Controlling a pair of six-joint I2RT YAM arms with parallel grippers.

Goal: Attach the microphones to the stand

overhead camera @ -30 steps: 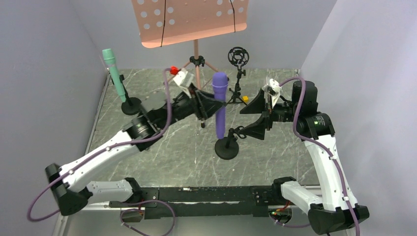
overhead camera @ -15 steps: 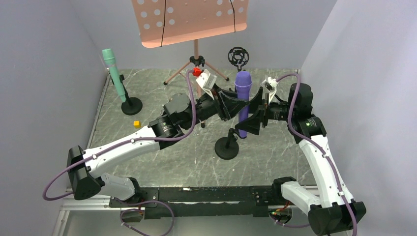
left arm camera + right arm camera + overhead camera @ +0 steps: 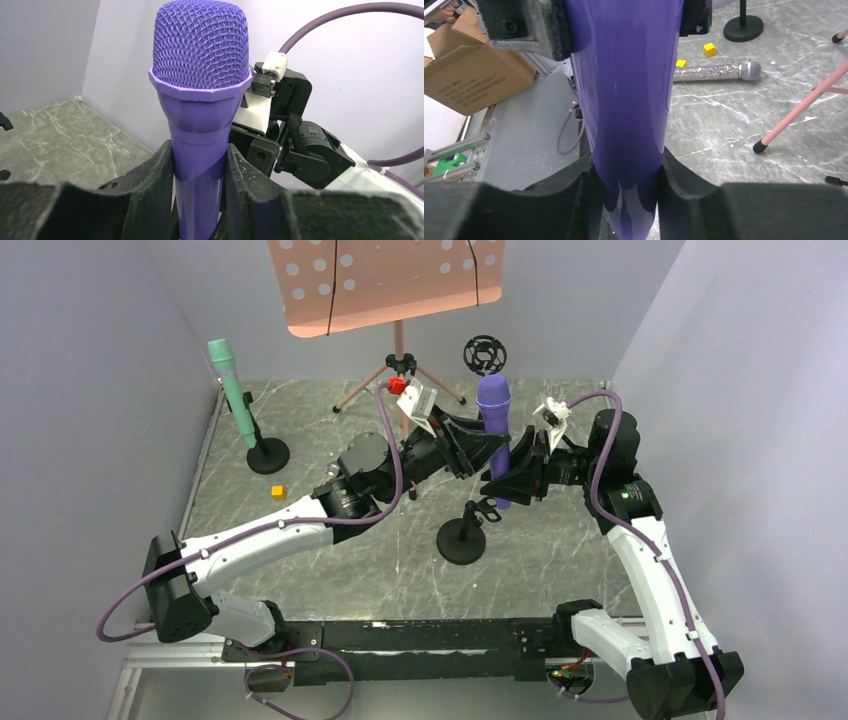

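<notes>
The purple microphone (image 3: 493, 400) hangs upright in the air, above and right of an empty black stand (image 3: 461, 541) with a round base. My left gripper (image 3: 487, 447) is shut on its upper body, just under the mesh head (image 3: 200, 45). My right gripper (image 3: 507, 480) is shut on its lower body (image 3: 624, 100), with a finger touching on each side. The mint green microphone (image 3: 230, 390) stands clipped in a stand at the far left. The glittery silver microphone (image 3: 716, 71) lies flat on the table, seen only in the right wrist view.
A pink music stand (image 3: 385, 280) on tripod legs (image 3: 794, 115) stands at the back, with a black ring shock mount (image 3: 484, 353) beside it. Small yellow cubes (image 3: 279, 492) (image 3: 709, 48) lie on the marble table. A cardboard box (image 3: 474, 65) sits off the table's edge.
My left arm carried the purple microphone rightward and away from the black stand. My right gripper, open before, stayed nearly in place and shut on its lower body.
</notes>
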